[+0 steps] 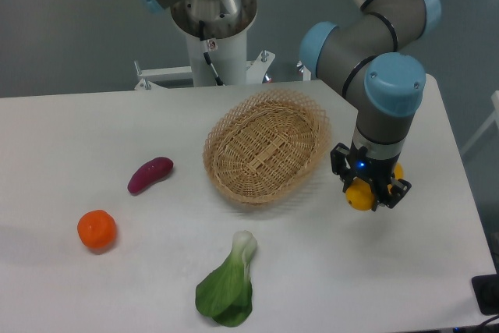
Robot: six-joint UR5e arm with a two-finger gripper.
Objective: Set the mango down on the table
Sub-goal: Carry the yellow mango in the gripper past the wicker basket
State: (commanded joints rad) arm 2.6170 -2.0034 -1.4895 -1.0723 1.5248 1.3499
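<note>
The jaws pinch the mango [360, 196] just right of the basket [267, 146], above the bench [70, 154]; its long axis is hidden.

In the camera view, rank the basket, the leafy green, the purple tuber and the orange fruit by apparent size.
Largest to smallest:
1. wicker basket
2. leafy green
3. round orange fruit
4. purple tuber: it is longer, the fruit fatter.
</note>
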